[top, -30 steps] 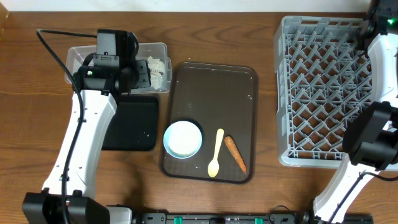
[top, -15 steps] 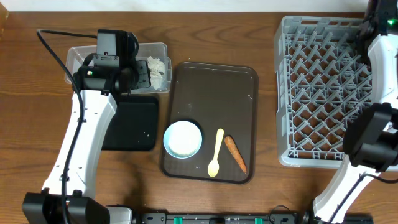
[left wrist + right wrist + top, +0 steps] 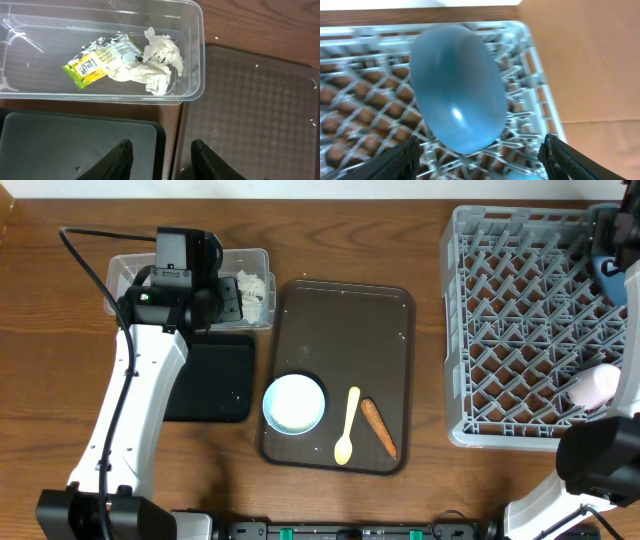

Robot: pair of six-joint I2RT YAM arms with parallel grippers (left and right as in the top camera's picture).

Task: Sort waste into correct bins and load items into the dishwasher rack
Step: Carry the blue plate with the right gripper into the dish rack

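The light-grey dishwasher rack [image 3: 520, 330] stands at the right. A dark-blue dish [image 3: 457, 87] leans on edge among its pegs at the far right [image 3: 607, 268], and a pinkish-white cup [image 3: 592, 385] lies further forward. My right gripper [image 3: 479, 160] hangs open just above the dish, holding nothing. The clear tub [image 3: 192, 55] holds a yellow-green wrapper [image 3: 100, 57] and crumpled tissue [image 3: 156, 65]. My left gripper [image 3: 161, 154] is open and empty over the clear tub. A white bowl [image 3: 294, 403], pale yellow spoon [image 3: 347, 426] and orange carrot [image 3: 378, 427] lie on the brown tray [image 3: 340, 310].
The brown serving tray sits mid-table between the black tray [image 3: 210, 377] and the rack. Its surface carries a few white specks [image 3: 257, 65]. The left arm [image 3: 140, 380] reaches over the clear tub [image 3: 130, 275]. Bare wood shows in front of the rack.
My right gripper has opened and let go of the dark-blue dish, which now rests in the rack. The right arm has lifted, uncovering the pinkish cup. The left arm is still.
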